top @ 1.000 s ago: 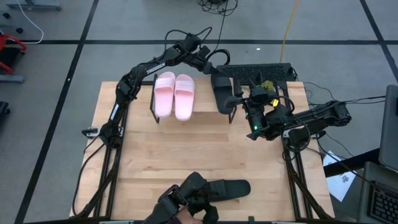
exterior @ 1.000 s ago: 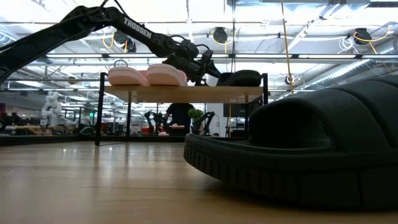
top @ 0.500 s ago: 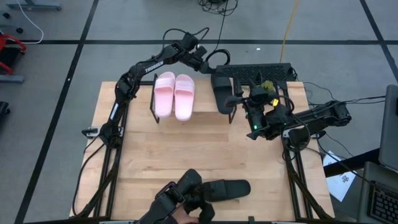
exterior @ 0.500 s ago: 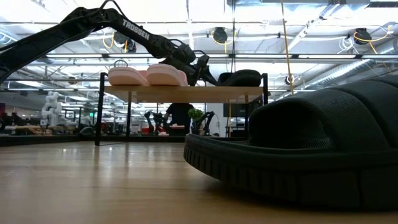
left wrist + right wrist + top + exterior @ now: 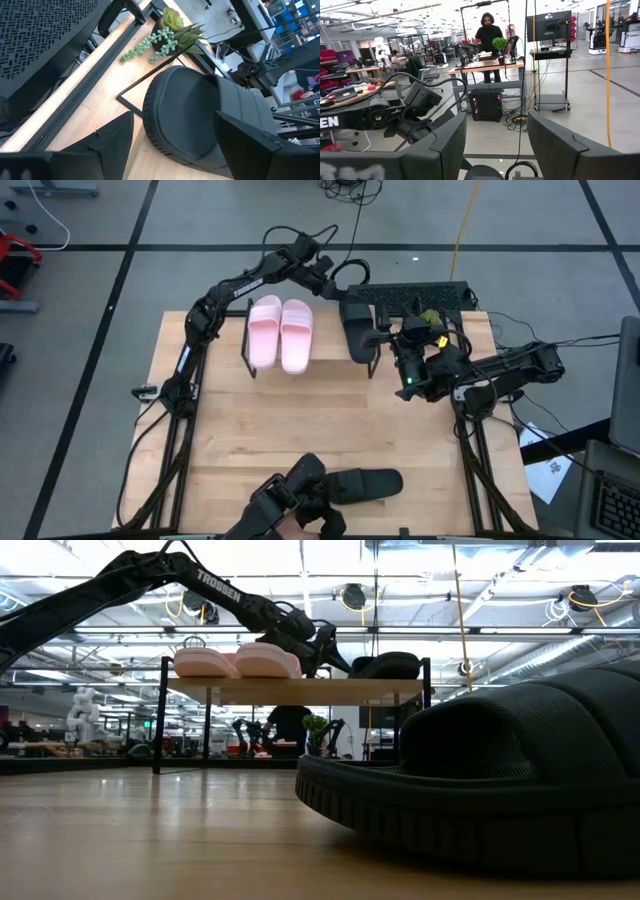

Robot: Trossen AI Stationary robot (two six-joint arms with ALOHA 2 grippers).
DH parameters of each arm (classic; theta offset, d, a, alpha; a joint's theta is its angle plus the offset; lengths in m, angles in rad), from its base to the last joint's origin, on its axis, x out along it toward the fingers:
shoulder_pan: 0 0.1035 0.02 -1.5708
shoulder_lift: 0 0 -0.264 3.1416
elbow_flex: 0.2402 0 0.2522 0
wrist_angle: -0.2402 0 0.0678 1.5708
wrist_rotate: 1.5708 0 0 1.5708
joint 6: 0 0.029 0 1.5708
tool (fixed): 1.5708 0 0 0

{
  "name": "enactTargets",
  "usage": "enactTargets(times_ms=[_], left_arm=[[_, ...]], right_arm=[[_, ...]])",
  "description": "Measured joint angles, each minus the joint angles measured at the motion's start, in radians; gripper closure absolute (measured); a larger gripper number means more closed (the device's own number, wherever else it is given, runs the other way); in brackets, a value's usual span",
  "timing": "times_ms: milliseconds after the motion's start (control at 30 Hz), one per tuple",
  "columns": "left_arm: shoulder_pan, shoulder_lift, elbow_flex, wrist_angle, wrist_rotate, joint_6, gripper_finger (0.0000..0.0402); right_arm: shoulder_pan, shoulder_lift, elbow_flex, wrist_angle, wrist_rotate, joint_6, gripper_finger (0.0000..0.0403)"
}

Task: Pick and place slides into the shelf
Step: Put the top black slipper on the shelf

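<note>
High view: the shelf (image 5: 320, 356) stands in the upper middle of the desk (image 5: 260, 430). On it lie the pale pink pair of slides (image 5: 281, 332) at its left and one black slide (image 5: 356, 330) at its right. The second black slide (image 5: 366, 483) lies on the desk at the bottom centre, filling the right of the low view. My left gripper (image 5: 335, 280) hovers at the upper centre, just above the shelved black slide; its fingers (image 5: 107, 137) are spread apart and hold nothing. My right gripper (image 5: 385, 338) waits at the shelf's right end, fingers (image 5: 447, 142) likewise apart and empty.
</note>
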Motion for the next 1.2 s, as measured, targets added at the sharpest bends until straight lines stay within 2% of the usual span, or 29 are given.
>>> enactTargets(times_ms=[1200], left_arm=[[-0.03,0.0,0.001,0.099,0.003,-0.059,0.0131]], right_arm=[[-0.006,0.0,0.0,-0.023,0.001,0.003,0.0204]])
